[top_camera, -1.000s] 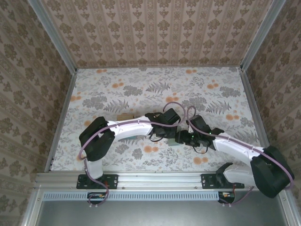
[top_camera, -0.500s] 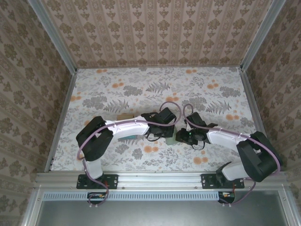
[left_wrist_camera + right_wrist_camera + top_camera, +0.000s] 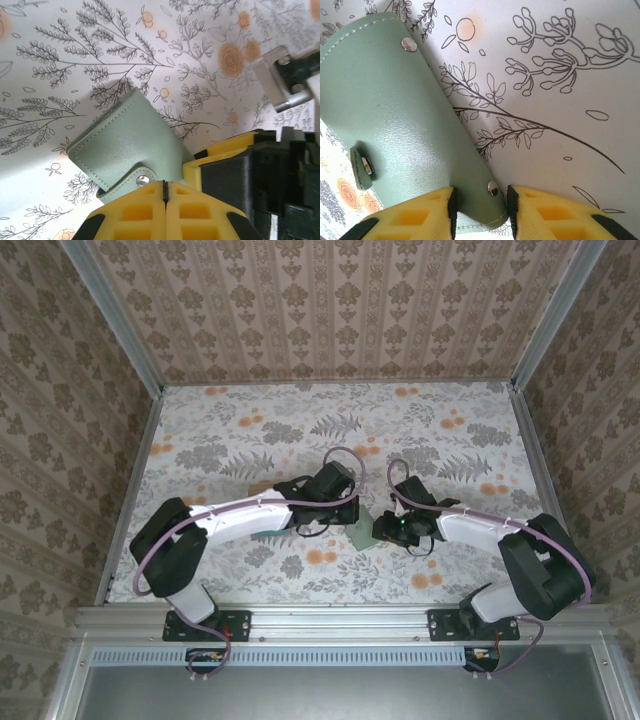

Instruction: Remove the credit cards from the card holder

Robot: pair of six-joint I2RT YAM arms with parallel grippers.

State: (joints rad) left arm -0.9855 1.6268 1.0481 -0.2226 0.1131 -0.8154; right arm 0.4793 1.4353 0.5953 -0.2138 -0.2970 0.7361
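The card holder (image 3: pixel 125 145), a pale grey-green folded wallet, sits closed just above the flowered table (image 3: pixel 300 430), with its snap tab (image 3: pixel 142 179) fastened. My right gripper (image 3: pixel 480 200) is shut on one lower corner of the card holder (image 3: pixel 395 110), a pad on either side of the corner stud. My left gripper (image 3: pixel 164 186) is shut, pads pressed together, with its tips above the holder, clear of it. From above, the card holder (image 3: pixel 360 533) lies between the left gripper (image 3: pixel 349 519) and the right gripper (image 3: pixel 378 530). No credit cards show at the holder.
A flat beige piece (image 3: pixel 262 487) lies on the table just behind my left forearm. Papered walls close in the table at the back and on both sides. A metal rail (image 3: pixel 330 620) runs along the near edge.
My right gripper has closed on the holder's corner. The left arm has stretched out and its wrist has shifted back and left; its jaws stayed shut.
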